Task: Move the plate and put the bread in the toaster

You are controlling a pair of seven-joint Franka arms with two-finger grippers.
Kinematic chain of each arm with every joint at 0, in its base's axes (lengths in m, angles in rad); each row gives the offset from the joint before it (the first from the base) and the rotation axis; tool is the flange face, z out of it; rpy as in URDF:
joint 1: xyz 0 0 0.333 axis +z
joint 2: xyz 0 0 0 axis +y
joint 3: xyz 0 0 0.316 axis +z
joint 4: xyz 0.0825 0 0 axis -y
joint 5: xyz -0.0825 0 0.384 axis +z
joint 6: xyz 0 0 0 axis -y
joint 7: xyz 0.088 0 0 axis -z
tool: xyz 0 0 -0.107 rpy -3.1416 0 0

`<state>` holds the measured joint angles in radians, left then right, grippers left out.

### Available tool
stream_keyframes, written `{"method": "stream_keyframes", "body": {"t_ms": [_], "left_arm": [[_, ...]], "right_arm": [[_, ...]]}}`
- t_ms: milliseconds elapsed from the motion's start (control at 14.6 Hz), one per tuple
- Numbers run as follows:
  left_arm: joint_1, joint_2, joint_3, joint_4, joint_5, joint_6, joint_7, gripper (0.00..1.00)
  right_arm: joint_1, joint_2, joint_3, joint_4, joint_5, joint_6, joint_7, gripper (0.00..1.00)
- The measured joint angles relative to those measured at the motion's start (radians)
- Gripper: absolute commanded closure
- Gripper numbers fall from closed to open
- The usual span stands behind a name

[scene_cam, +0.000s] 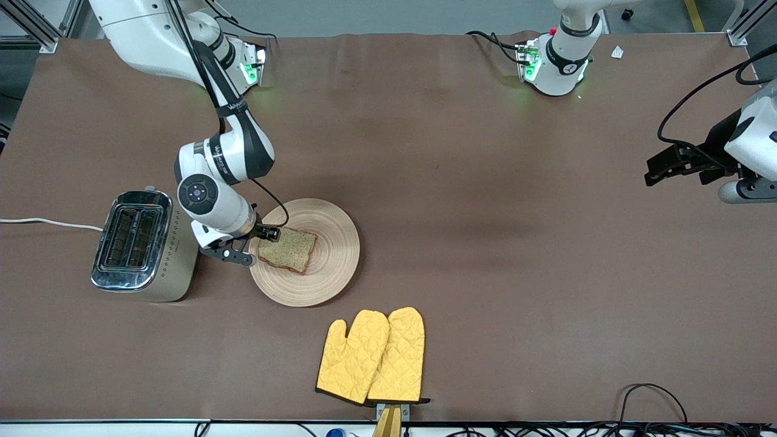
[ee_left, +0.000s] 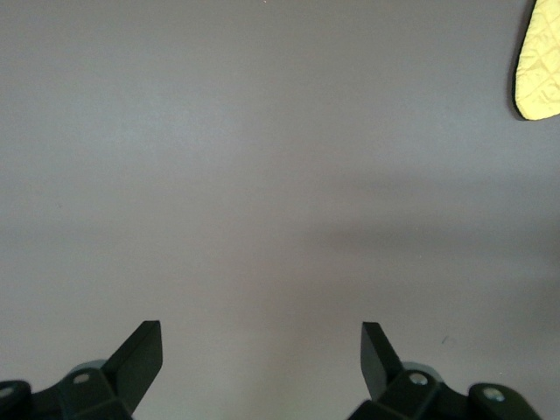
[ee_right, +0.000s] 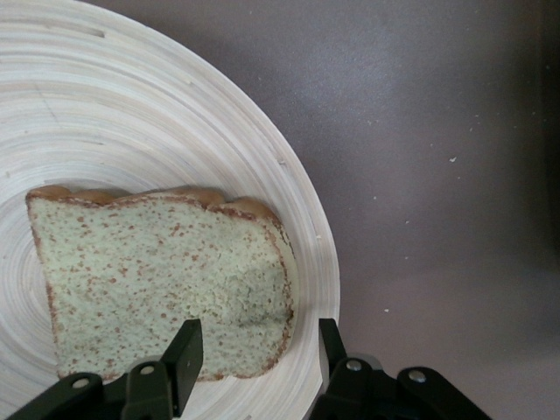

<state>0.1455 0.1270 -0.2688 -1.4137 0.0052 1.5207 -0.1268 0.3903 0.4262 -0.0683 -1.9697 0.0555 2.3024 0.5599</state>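
The light tan wooden plate (scene_cam: 332,243) lies on the brown table beside the beige toaster (scene_cam: 142,246), on the side toward the left arm's end. The brown speckled bread (scene_cam: 288,250) lies flat on the plate, on the part nearest the toaster. My right gripper (scene_cam: 258,244) is open, low over the plate's toaster-side rim. In the right wrist view its fingers stand either side of one corner of the bread (ee_right: 166,280) and the plate's rim (ee_right: 306,227), with the right gripper (ee_right: 260,350) not closed on either. My left gripper (scene_cam: 658,167) waits open and empty over bare table (ee_left: 262,350).
A pair of yellow oven mitts (scene_cam: 373,355) lies nearer to the front camera than the plate; one tip shows in the left wrist view (ee_left: 538,66). The toaster's white cord (scene_cam: 48,223) runs off the right arm's end of the table.
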Motion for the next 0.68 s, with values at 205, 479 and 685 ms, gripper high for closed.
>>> {"method": "stream_keyframes", "body": {"t_ms": [205,479,685], "left_arm": [[-0.017,-0.008,0.002,0.000,0.000,0.000,0.062,0.00],[-0.126,-0.022,0.135,-0.001,0.001,0.000,0.131,0.00],[-0.196,-0.022,0.246,-0.002,0.001,0.003,0.166,0.00]], "right_arm": [[0.001,0.009,0.000,0.000,0.000,0.001,0.014,0.43],[0.001,0.022,-0.005,0.000,0.000,0.007,0.019,0.45],[0.000,0.031,-0.006,0.000,0.000,0.013,0.019,0.53]]}}
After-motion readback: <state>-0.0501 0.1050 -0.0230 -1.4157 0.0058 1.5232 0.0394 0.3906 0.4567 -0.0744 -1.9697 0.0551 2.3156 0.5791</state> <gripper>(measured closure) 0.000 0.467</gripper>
